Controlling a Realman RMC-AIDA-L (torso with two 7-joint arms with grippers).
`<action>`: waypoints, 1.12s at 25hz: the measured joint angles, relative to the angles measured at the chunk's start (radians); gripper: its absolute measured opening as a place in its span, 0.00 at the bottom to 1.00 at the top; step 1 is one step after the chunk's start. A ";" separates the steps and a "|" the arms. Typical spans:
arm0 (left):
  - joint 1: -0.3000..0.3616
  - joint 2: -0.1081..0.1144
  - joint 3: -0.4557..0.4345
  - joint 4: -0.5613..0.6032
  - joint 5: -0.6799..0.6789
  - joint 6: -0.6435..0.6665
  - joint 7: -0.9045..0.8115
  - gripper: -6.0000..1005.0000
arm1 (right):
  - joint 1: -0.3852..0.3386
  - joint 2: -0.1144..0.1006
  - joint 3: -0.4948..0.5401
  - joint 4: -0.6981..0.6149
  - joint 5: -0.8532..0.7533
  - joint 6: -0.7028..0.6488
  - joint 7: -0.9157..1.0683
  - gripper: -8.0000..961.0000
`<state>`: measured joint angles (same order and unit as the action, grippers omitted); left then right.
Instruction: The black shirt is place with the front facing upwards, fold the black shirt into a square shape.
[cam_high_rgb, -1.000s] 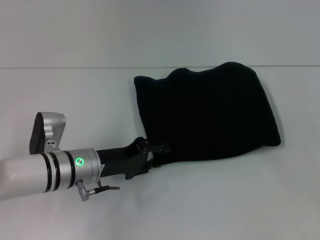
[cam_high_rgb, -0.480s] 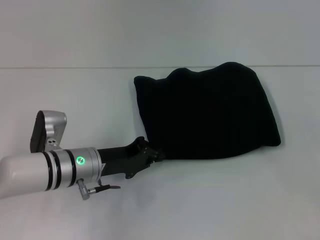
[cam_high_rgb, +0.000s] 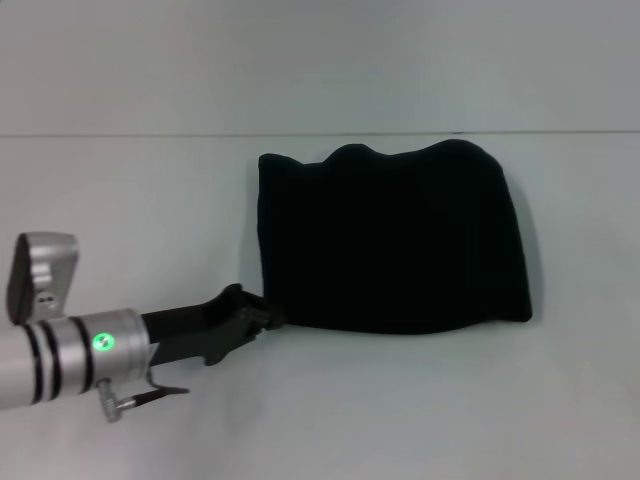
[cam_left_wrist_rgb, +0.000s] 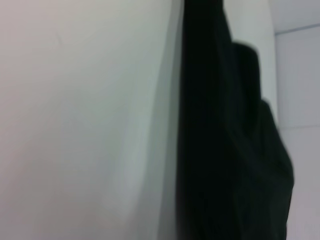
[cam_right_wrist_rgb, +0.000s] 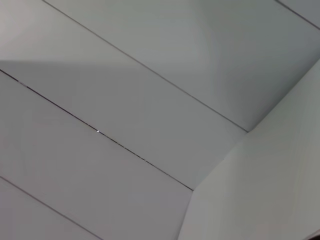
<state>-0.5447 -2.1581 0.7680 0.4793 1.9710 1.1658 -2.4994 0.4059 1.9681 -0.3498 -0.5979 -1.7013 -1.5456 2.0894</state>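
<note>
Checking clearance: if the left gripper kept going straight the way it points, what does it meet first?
The black shirt. The left gripper is at its near left corner, pointing across the folded cloth, so it would run into the shirt at once. Whether it already touches is unclear.

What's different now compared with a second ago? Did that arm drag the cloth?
Yes. The left end effector, at the black shirt's near-left corner, has pulled back toward the robot's left, and the folded shirt slid left with it, its outline squaring up. The shirt still lies folded on the white table. The right arm is out of sight.
</note>
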 joint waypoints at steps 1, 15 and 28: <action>0.020 0.000 -0.008 0.021 0.000 0.016 0.000 0.04 | 0.001 0.000 0.000 0.000 0.000 0.000 0.001 0.81; 0.110 0.004 -0.066 0.093 0.021 0.124 0.035 0.08 | 0.016 0.003 -0.051 0.004 -0.037 0.024 0.019 0.81; 0.162 0.042 -0.306 0.265 0.068 0.477 0.428 0.24 | 0.034 -0.006 -0.100 -0.065 -0.187 0.023 -0.079 0.81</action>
<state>-0.3832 -2.1165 0.4624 0.7439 2.0391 1.6423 -2.0716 0.4401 1.9620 -0.4498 -0.6626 -1.8882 -1.5226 2.0103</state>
